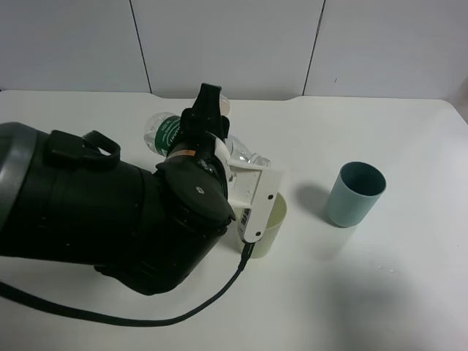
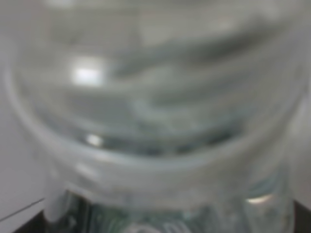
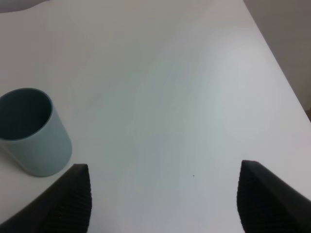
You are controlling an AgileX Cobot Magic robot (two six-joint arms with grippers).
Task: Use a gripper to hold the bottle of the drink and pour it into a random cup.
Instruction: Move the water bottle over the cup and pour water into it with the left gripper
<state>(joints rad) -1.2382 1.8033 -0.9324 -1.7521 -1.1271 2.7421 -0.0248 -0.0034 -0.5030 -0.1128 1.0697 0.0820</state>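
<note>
My left gripper [image 1: 211, 110] is shut on the bottle of the drink [image 1: 165, 132]. The bottle is clear plastic with a green label and is tipped onto its side above the table. Its ribbed neck [image 1: 249, 156] points right and ends just above the pale yellow-green cup [image 1: 270, 228], which the arm's white bracket partly hides. No stream of liquid is visible. In the left wrist view the blurred bottle [image 2: 155, 111] fills the picture. My right gripper [image 3: 170, 206] is open over bare table, with nothing between its fingers [image 3: 73, 199].
A teal cup [image 1: 355, 193] stands upright to the right of the yellow-green cup, and the teal cup [image 3: 32, 132] also shows in the right wrist view, beyond the right gripper's finger. The bulky left arm [image 1: 95, 219] and its cable cover the left front of the white table [image 1: 409, 292].
</note>
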